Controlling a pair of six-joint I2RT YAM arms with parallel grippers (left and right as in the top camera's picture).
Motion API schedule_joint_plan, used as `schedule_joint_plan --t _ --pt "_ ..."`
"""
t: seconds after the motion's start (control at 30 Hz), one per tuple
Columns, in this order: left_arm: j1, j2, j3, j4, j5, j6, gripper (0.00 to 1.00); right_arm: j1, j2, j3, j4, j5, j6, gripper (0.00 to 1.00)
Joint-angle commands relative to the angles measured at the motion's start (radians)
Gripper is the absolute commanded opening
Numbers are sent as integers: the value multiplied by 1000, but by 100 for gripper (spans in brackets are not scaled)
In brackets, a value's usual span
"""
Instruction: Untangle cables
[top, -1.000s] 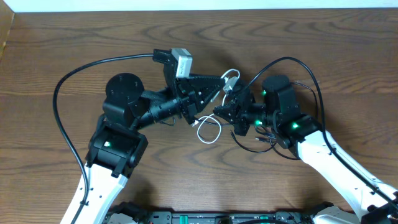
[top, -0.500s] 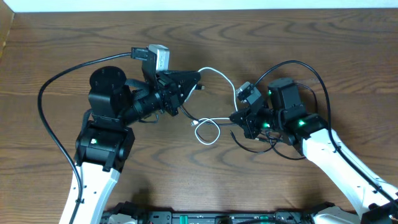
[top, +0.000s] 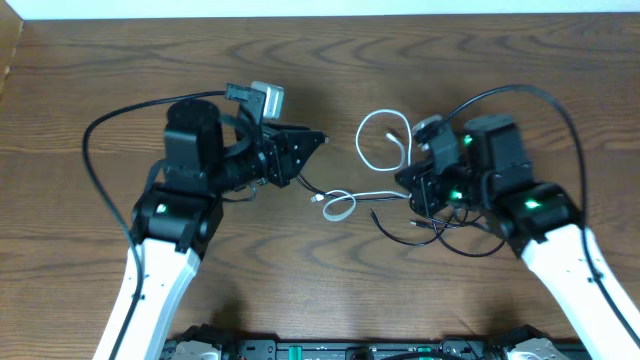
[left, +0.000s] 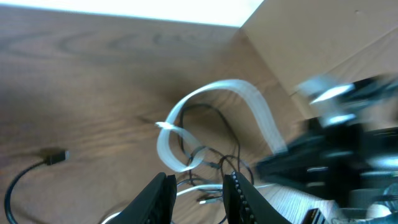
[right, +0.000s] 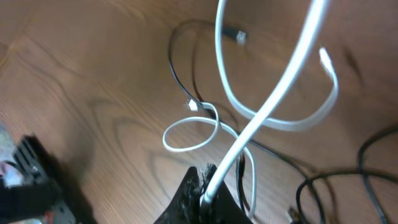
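Observation:
The white cable (top: 361, 140) is in loops between the arms, one loop hanging in the air from my right gripper (top: 408, 183) and a smaller one lower down. That gripper is shut on the white cable (right: 287, 62), which rises out of its jaws. The thin black cable (top: 385, 228) curls on the table below the right gripper, and its strand (right: 171, 56) runs under the white loops. My left gripper (top: 318, 140) hovers left of the loops, its jaws slightly apart. Its fingers (left: 158, 199) have nothing between them, and the blurred white cable (left: 255, 99) is beyond them.
A thick black robot wire (top: 100, 150) arcs out left of the left arm, and another (top: 500, 95) loops over the right arm. A small black plug (left: 55, 157) lies on the wood to the left. The table's far edge (top: 320, 12) runs along the top.
The left gripper has let go of the white cable and opened a little. The stretched white cable has dropped back into a loop beside the right gripper, which moved right.

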Motion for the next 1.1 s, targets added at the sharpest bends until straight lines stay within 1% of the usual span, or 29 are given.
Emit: schedule_joint_plan --t 0.0,0.1,0.13,0.3,0.4,0.5,0.53,0.63,0.77,0.9,1.07 --pt "2 76 11 -21 -10 51 30 -17 -48 129 -69 13 12 1" --pt "2 156 10 -39 -10 73 30 -28 -64 239 -169 61 12 1" --pt "0 195 10 -45 -9 87 30 -33 -66 298 -230 114 12 1" --pt "-37 328 10 -45 -7 154 29 -47 -66 476 -438 322 12 1" --pt "-62 398 10 -35 -7 166 29 -57 -66 542 -533 419 12 1" --pt "-85 460 10 -22 -8 191 29 -75 -66 582 -618 531 64 1" --pt "-93 483 10 -16 -11 193 29 -87 -66 597 -662 599 96 1" --pt "-99 509 10 -14 -11 196 29 -106 -67 619 -697 649 124 1" --pt "-113 524 9 -11 -11 207 29 -125 -76 665 -706 680 125 1" --pt "-133 524 8 -11 -11 207 29 -146 -79 708 -705 743 159 1" --pt "-190 524 -6 0 -11 215 29 -154 -79 734 -704 701 166 1"
